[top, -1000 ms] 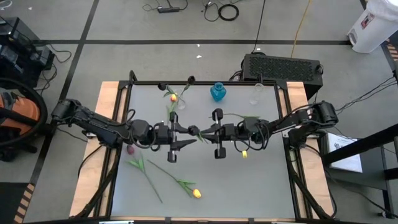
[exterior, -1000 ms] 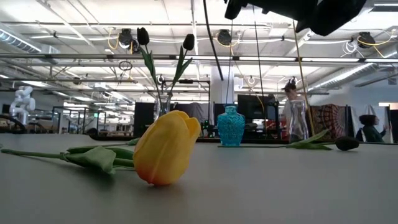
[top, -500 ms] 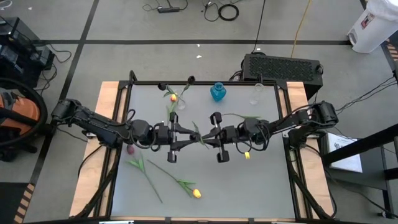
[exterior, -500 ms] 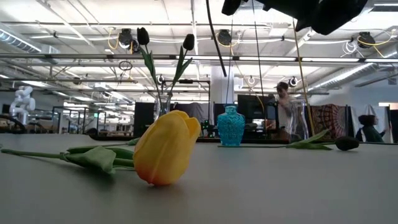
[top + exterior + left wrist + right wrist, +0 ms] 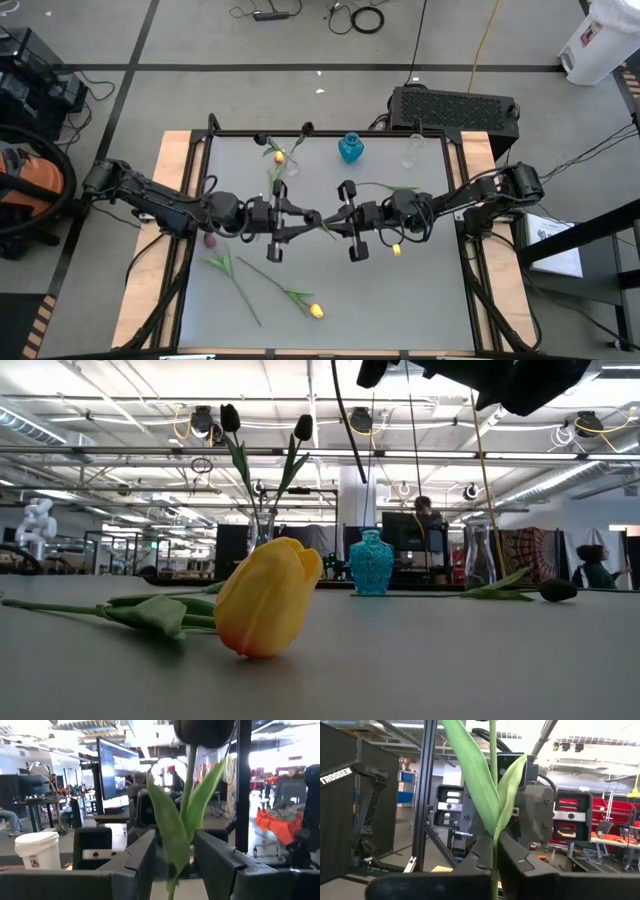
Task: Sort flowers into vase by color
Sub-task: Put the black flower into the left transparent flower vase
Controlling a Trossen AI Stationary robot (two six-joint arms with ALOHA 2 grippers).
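Note:
A black tulip [image 5: 318,215] is held above the table's middle, where my two grippers meet. In the left wrist view its black bud [image 5: 205,731] stands on top, with stem and leaves running down. My right gripper [image 5: 333,222] [image 5: 495,857] is shut on the stem. My left gripper [image 5: 303,218] [image 5: 175,855] is open, one finger on each side of the stem. Two black tulips [image 5: 262,440] stand in a clear vase [image 5: 262,528]. A yellow tulip [image 5: 265,598] lies on the table near the front edge. My right gripper pinches the tulip's stem [image 5: 494,842] between its two fingers, just below where the leaves branch off. The fingers come in level from the table's right side and lie across the stem. The flower stands upright and is lifted clear of the table.
A blue vase [image 5: 349,148] and a second clear vase [image 5: 410,152] stand along the far edge. A purple-headed flower [image 5: 232,280] and the yellow tulip [image 5: 315,311] lie near the front left. Another flower's leaves [image 5: 400,190] lie by the right arm. A black frame [image 5: 330,133] borders the table.
Both grippers have stayed together over the table's middle. My right gripper has turned slightly about its own axis and the held tulip's leaves have swung with it.

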